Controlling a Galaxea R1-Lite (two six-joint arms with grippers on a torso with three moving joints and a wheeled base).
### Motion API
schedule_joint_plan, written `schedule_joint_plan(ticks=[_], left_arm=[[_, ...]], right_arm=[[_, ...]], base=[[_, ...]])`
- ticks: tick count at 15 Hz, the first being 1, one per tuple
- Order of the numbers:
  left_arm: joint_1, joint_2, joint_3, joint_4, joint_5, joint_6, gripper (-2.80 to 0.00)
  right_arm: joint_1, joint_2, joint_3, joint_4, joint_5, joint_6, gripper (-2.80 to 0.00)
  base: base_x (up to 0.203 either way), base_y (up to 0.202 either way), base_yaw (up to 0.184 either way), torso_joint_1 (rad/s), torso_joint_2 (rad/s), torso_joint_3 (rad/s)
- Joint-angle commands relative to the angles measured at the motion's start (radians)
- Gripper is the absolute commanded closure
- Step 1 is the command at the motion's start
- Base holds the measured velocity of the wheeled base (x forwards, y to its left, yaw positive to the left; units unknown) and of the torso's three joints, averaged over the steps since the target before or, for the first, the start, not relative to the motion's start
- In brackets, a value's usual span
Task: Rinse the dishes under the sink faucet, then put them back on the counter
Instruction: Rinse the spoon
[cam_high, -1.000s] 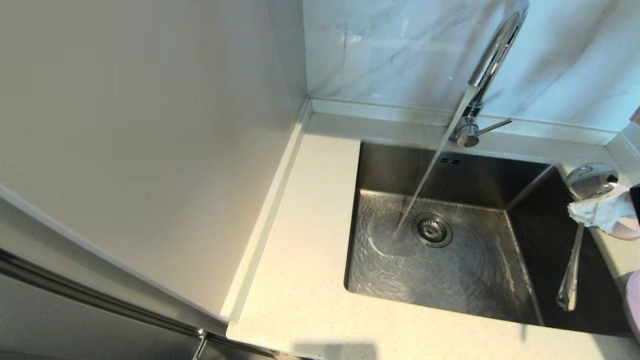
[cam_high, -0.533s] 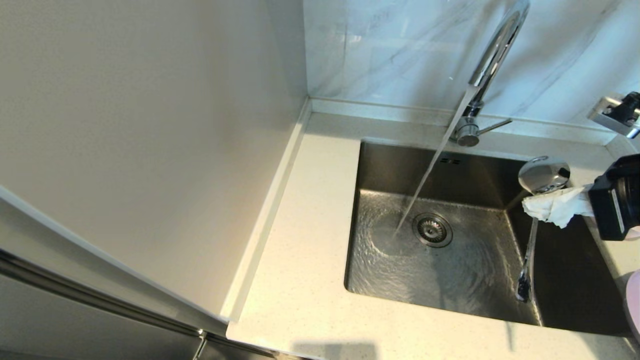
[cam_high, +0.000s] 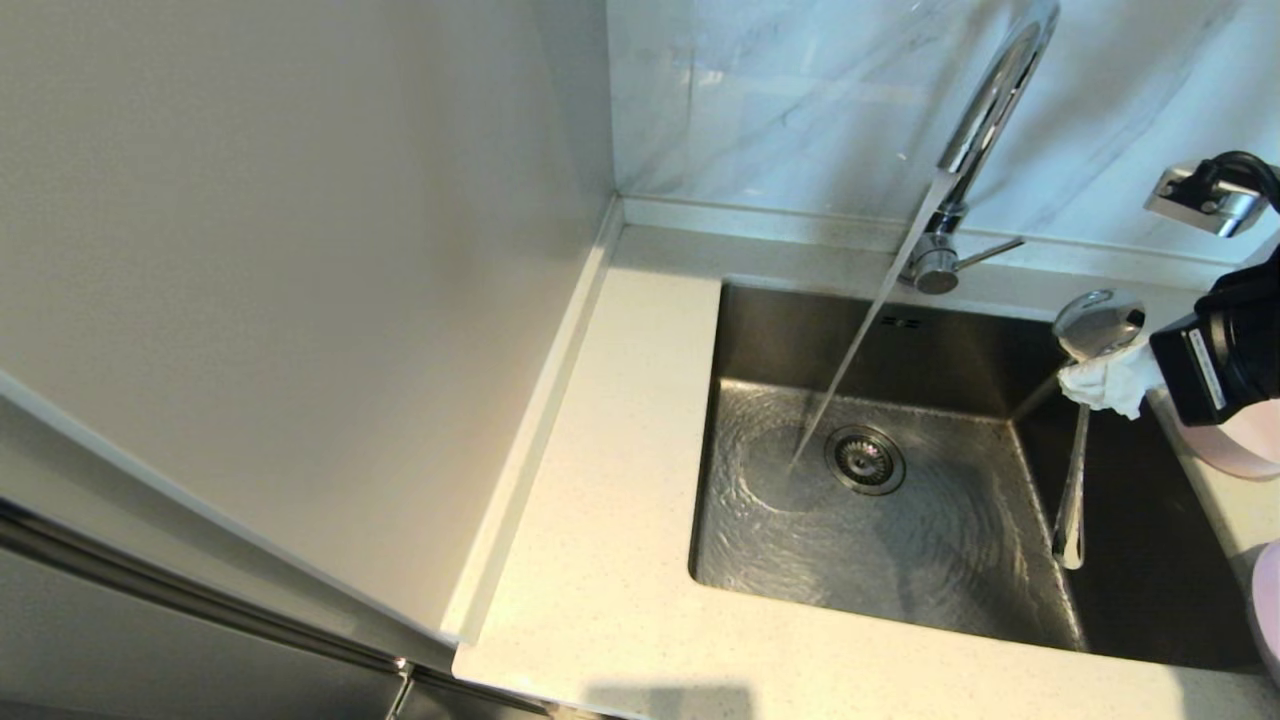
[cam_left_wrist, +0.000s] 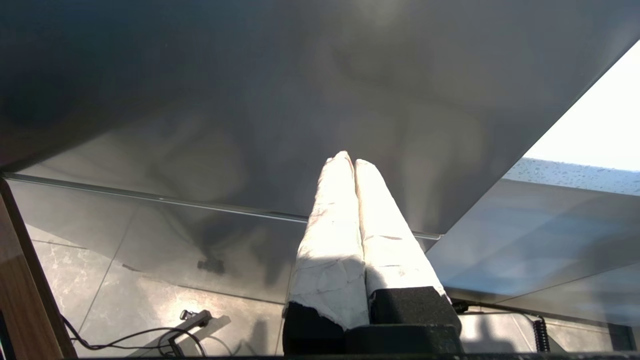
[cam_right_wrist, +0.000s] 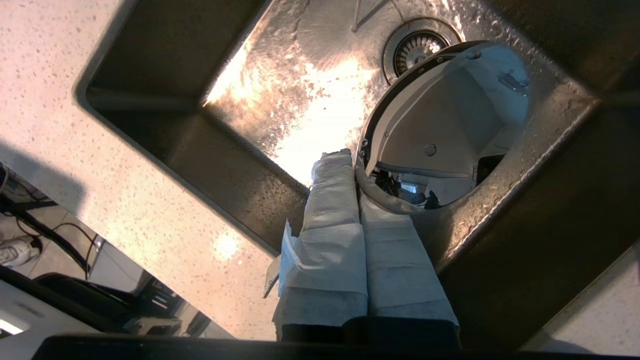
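My right gripper (cam_high: 1098, 382), fingers wrapped in white, is shut on the silver spoon (cam_high: 1099, 321) at its neck, just under the spoon's bowl. The spoon hangs handle-down over the right side of the sink (cam_high: 950, 560), clear of the water. In the right wrist view the spoon (cam_right_wrist: 450, 125) mirrors the room beside my gripper (cam_right_wrist: 351, 159). Water runs from the chrome faucet (cam_high: 985, 110) and lands left of the drain (cam_high: 865, 460). The pink bowl (cam_high: 1252, 448) and the lavender plate (cam_high: 1268, 610) sit on the counter (cam_high: 610, 480) at the far right, mostly cut off. My left gripper (cam_left_wrist: 350, 160) is shut and empty, parked above counter level.
A tall pale cabinet side (cam_high: 300, 250) fills the left of the head view. The glossy marbled wall panel (cam_high: 780, 100) stands behind the faucet. The faucet's side lever (cam_high: 990, 250) points right. My right arm's black wrist (cam_high: 1220, 350) hangs over the sink's right rim.
My right gripper has carried the spoon left from the frame's right edge out over the sink, then slightly up and back. More of the arm shows now. Water keeps running.
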Motion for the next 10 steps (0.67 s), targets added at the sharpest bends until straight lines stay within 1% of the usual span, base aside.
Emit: schedule_joint_plan(ticks=[1, 3, 4, 6, 7, 8, 9, 10], left_arm=[[0.000, 0.000, 0.000, 0.000, 0.001, 0.000, 0.00], [0.000, 0.000, 0.000, 0.000, 0.001, 0.000, 0.00], [0.000, 0.000, 0.000, 0.000, -0.001, 0.000, 0.00], [0.000, 0.000, 0.000, 0.000, 0.001, 0.000, 0.00], [0.000, 0.000, 0.000, 0.000, 0.001, 0.000, 0.00], [0.000, 0.000, 0.000, 0.000, 0.000, 0.000, 0.00], [0.000, 0.000, 0.000, 0.000, 0.000, 0.000, 0.00], [0.000, 0.000, 0.000, 0.000, 0.001, 0.000, 0.00]], right_arm=[[0.000, 0.041, -0.060, 0.036, 0.016, -0.037, 0.00], [-0.006, 0.041, -0.076, 0.039, 0.057, -0.141, 0.00], [-0.010, 0.038, -0.073, 0.041, 0.064, -0.133, 0.00], [-0.009, 0.029, -0.066, 0.043, 0.074, -0.074, 0.00], [-0.008, 0.026, -0.066, 0.042, 0.123, -0.040, 0.00], [-0.004, 0.023, -0.066, 0.041, 0.177, 0.029, 0.00], [0.015, 0.022, -0.074, 0.037, 0.185, 0.124, 0.00], [0.035, 0.024, -0.095, 0.030, 0.187, 0.272, 0.00]], base=[[0.000, 0.000, 0.000, 0.000, 0.00, 0.000], [0.000, 0.000, 0.000, 0.000, 0.00, 0.000], [0.000, 0.000, 0.000, 0.000, 0.00, 0.000], [0.000, 0.000, 0.000, 0.000, 0.00, 0.000], [0.000, 0.000, 0.000, 0.000, 0.00, 0.000], [0.000, 0.000, 0.000, 0.000, 0.00, 0.000], [0.000, 0.000, 0.000, 0.000, 0.00, 0.000], [0.000, 0.000, 0.000, 0.000, 0.00, 0.000]])
